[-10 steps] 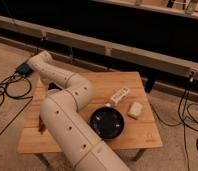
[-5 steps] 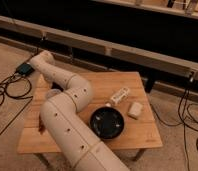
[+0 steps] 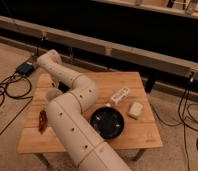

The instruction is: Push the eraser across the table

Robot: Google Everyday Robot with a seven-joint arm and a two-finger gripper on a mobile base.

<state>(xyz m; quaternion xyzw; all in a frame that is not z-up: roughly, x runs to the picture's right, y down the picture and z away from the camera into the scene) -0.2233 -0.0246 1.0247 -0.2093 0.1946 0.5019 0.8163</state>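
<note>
— Looking for the gripper [image 3: 52, 89]: where is it?
— Tucked under the far joint of the arm [image 3: 72, 117], low over the left part of the table [image 3: 142, 136]. Whether it is spread or closed, I cannot tell.
— And the eraser?
— I cannot pick it out; the thick white arm covers the table's left-middle.
— What lies around?
— A dark reddish object [image 3: 42, 120] near the left edge, a black round dish [image 3: 108, 122] beside the arm, a long white box [image 3: 119, 96] behind it, and an off-white block [image 3: 135, 110] to the right.
</note>
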